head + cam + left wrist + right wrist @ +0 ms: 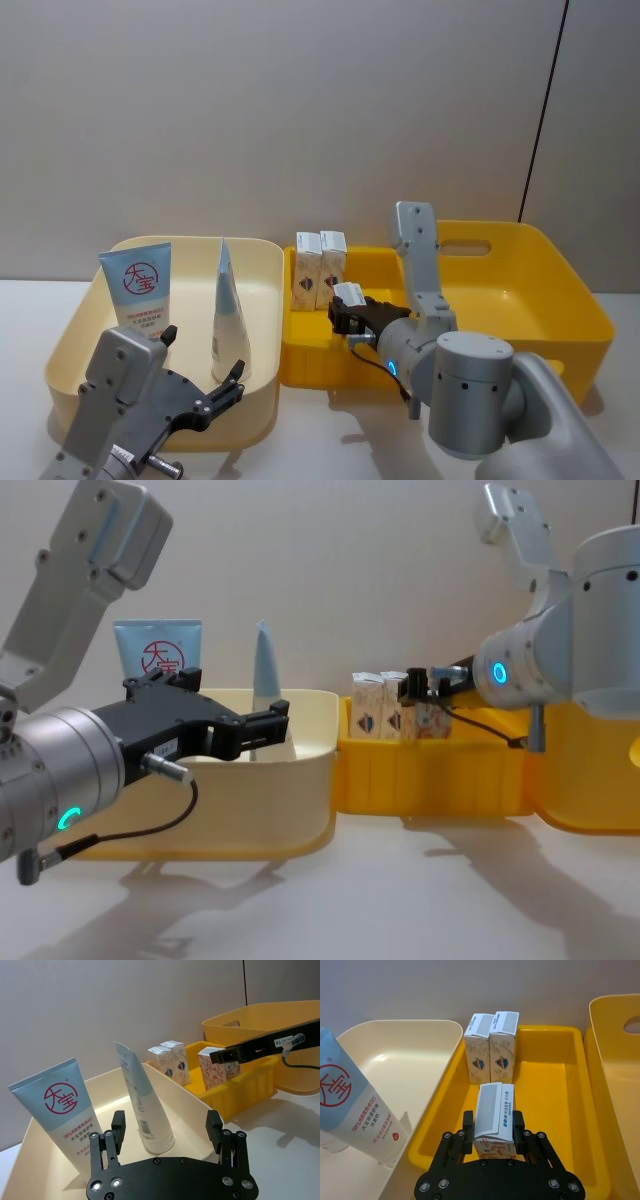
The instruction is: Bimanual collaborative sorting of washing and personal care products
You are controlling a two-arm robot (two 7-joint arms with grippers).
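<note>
Two white squeeze tubes with pale blue ends stand in the cream bin (262,390): one shows its red logo (138,285), the other stands edge-on (226,310). My left gripper (203,352) hovers open at the bin's near side, just short of the edge-on tube (142,1105). Two small white cartons (320,265) stand side by side at the back left of the small yellow bin (310,365). My right gripper (493,1120) is shut on a third carton (494,1110), upright inside this bin in front of that pair (490,1045).
A large yellow bin with a handle slot (560,290) stands at the right, touching the small one. The cream bin and small yellow bin sit side by side. A bare white tabletop lies in front of the bins, with a plain wall behind.
</note>
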